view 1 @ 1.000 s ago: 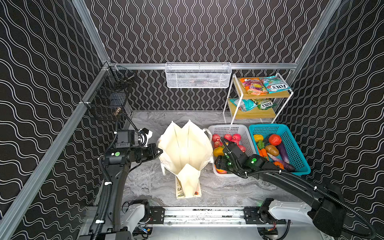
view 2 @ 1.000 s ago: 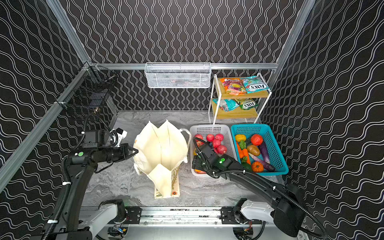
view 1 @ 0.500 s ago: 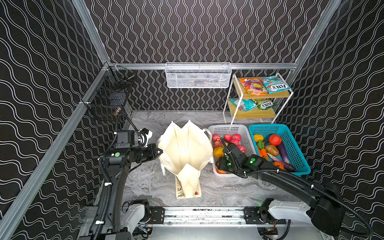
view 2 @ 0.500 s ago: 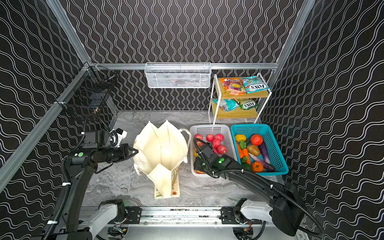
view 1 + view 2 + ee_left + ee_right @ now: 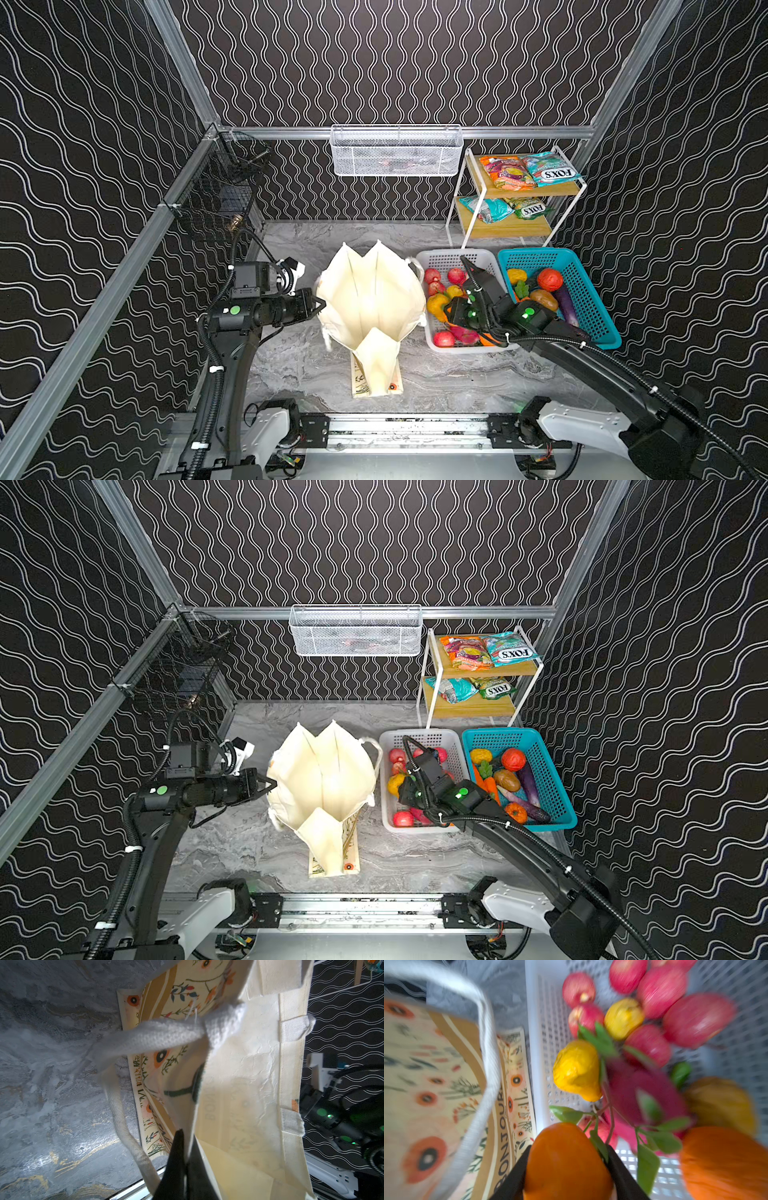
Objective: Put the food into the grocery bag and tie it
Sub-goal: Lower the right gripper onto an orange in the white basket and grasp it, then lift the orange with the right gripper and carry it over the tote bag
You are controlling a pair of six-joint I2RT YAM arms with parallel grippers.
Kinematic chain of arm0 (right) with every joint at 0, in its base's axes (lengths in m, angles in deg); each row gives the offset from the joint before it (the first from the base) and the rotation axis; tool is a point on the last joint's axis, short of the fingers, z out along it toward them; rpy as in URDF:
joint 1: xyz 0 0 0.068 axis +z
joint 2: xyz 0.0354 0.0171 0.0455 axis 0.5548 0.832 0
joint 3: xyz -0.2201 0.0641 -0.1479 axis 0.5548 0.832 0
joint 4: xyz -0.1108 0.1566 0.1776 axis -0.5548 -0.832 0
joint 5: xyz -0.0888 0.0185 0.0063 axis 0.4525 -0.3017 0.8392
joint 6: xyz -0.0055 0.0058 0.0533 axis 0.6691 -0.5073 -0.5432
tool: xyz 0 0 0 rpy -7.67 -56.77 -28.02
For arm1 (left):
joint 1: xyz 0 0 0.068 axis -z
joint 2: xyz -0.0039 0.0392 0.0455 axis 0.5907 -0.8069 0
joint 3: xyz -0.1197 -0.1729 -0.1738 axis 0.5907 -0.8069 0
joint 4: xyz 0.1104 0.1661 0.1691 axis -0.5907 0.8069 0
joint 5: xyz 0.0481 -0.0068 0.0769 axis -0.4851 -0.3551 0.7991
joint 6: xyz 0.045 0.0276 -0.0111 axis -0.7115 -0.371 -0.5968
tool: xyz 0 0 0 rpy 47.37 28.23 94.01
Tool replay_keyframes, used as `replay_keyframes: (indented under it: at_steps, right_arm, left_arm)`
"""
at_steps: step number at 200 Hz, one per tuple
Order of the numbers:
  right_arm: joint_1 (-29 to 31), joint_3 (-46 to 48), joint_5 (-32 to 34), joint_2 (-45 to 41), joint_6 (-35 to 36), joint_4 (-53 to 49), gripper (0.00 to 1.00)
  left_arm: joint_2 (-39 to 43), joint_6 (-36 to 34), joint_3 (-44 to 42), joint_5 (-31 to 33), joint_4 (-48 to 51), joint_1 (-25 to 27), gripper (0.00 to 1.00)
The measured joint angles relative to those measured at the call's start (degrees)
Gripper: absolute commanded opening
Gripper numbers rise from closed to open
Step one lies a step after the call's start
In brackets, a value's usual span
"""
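Observation:
The grocery bag (image 5: 374, 307) (image 5: 324, 779) stands open mid-table, cream inside, flower print outside (image 5: 425, 1084). My left gripper (image 5: 320, 305) (image 5: 270, 786) is at the bag's left rim, and in the left wrist view it (image 5: 187, 1147) is shut on that fabric edge (image 5: 239, 1064). My right gripper (image 5: 453, 316) (image 5: 409, 791) hangs over the white basket (image 5: 449, 259). In the right wrist view it (image 5: 568, 1147) is shut on an orange (image 5: 566, 1163). More food lies around it: a yellow pear (image 5: 577, 1070), a pink dragon fruit (image 5: 643, 1093) and red apples (image 5: 660, 991).
A teal basket (image 5: 582, 282) of vegetables sits right of the white one. Behind them a shelf rack (image 5: 515, 199) holds snack packets (image 5: 528, 170). A white wire basket (image 5: 397, 151) hangs on the back rail, and a black wire rack (image 5: 220, 195) is on the left wall.
My right gripper's jaws have narrowed onto the orange in the white basket. The left arm and the bag have stayed where they were.

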Motion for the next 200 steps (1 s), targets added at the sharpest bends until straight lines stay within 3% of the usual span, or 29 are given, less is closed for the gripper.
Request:
replay_keyframes:
  at_steps: [36,83,129,160,200]
  right_arm:
    - [-3.93,-9.94,1.66,-1.57,3.76,-4.09,0.44]
    - [-4.22,-29.64,0.96,3.41,8.85,-9.77,0.44]
    - [5.66,-49.9,-1.6,14.78,11.17,-11.67,0.44]
    - [12.5,-52.52,-6.32,21.57,11.65,-10.54,0.44]
    - [17.0,-49.96,-8.87,28.0,11.63,-8.76,0.44]
  left_arm:
    - [0.07,0.0,-0.81,-0.26,-0.92,0.0,0.0]
    - [-0.04,0.02,-1.51,-1.27,-2.19,0.0,0.0]
    - [-0.28,1.2,-1.84,-3.21,-3.74,0.0,0.0]
    - [-0.59,1.2,-1.46,-3.39,-3.82,0.0,0.0]
    - [-0.55,1.31,-1.4,-3.67,-3.98,0.0,0.0]
